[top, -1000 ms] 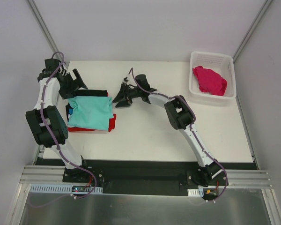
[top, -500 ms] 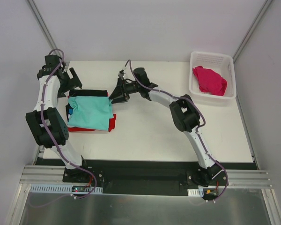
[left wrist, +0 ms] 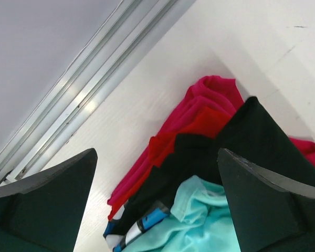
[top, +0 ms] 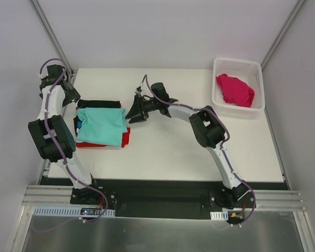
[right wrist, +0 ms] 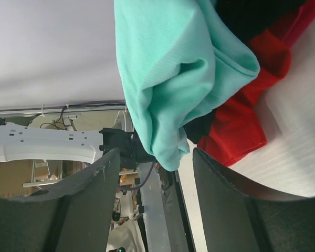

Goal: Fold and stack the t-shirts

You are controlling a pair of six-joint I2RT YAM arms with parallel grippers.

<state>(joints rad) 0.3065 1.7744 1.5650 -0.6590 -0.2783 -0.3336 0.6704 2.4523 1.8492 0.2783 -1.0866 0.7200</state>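
Note:
The t-shirts lie partly in a folded stack at the table's left: a mint-teal one (top: 101,126) on top, a black one (top: 102,104) with a blue and white print (left wrist: 147,223) under it, then a red one, and a magenta-pink one at the bottom. A magenta-pink one (top: 234,89) lies crumpled in the basket. My left gripper (top: 69,93) hovers open at the stack's back left corner (left wrist: 157,210), holding nothing. My right gripper (top: 132,113) stands open just off the stack's right edge (right wrist: 155,205), the teal fold (right wrist: 168,79) in front of its fingertips, not pinched.
A white lattice basket (top: 239,64) stands at the table's back right corner. Bare white table (top: 199,152) spreads between the stack and the basket. A metal rail (left wrist: 89,89) runs along the table's left edge close to the left gripper.
The left gripper has drawn back to the left, away from the stack's back edge. The right gripper swung slightly toward the back, then returned beside the stack's right edge.

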